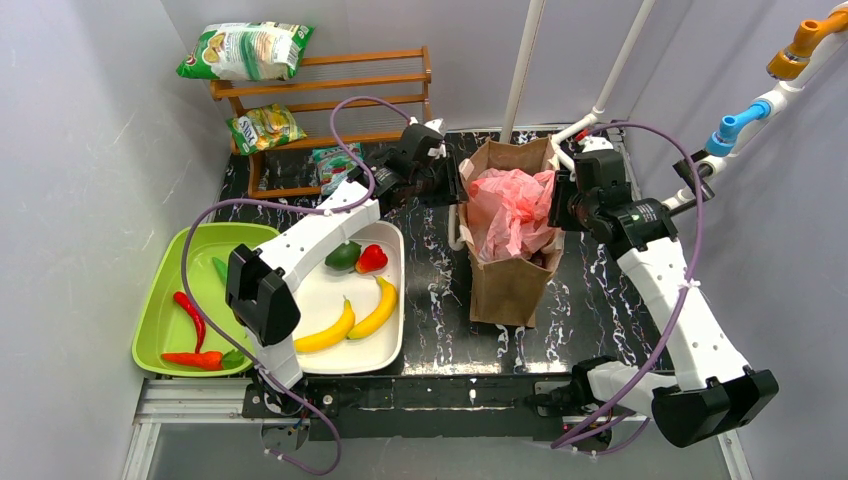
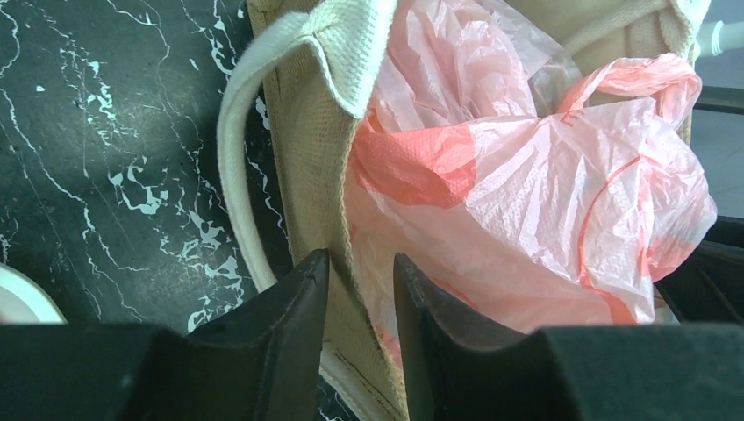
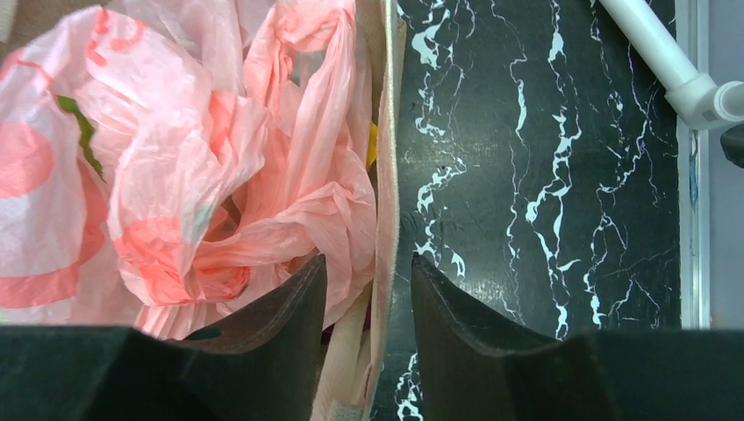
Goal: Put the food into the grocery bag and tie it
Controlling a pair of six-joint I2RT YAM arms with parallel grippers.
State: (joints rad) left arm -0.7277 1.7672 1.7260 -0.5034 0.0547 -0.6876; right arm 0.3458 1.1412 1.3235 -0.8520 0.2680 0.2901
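The pink grocery bag (image 1: 512, 212) sits crumpled inside an upright brown bag (image 1: 510, 285). My left gripper (image 1: 460, 192) is at the brown bag's left rim; in the left wrist view (image 2: 361, 263) its jaws are slightly apart and straddle the brown wall (image 2: 307, 167), with pink plastic (image 2: 526, 193) to the right. My right gripper (image 1: 556, 210) is at the right rim, jaws apart around it (image 3: 368, 267). A yellow sliver (image 3: 373, 145) shows beside the pink bag (image 3: 175, 175). Two bananas (image 1: 330, 330) (image 1: 377, 306) lie in the white tray (image 1: 392, 352). The orange is hidden.
An avocado (image 1: 343, 255) and a red pepper (image 1: 371, 259) share the white tray. A green tray (image 1: 160, 320) with red chillies (image 1: 190, 318) sits at the left. A wooden shelf (image 1: 330, 80) with snack bags (image 1: 245, 50) stands behind. White pipes (image 1: 522, 70) rise behind the brown bag.
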